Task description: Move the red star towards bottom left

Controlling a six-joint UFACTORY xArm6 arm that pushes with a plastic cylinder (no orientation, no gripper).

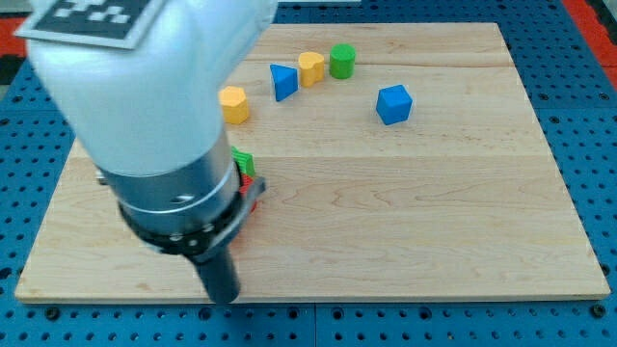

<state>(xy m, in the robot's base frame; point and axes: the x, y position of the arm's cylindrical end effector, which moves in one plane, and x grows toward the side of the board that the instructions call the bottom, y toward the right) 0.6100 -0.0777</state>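
Note:
The red star (254, 189) is mostly hidden behind my arm's body; only a small red sliver shows at the left-middle of the board. My tip (223, 298) rests near the board's bottom edge, below and a little to the left of the red star, apart from it. A green block (243, 160), also partly hidden by the arm, sits just above the red star and looks to be touching it.
A yellow block (234, 103), a blue triangular block (282, 81), a yellow block (310, 67) and a green cylinder (341, 60) form an arc at the view's top. A blue cube (393, 104) lies right of them. The wooden board (434, 231) sits on a blue perforated table.

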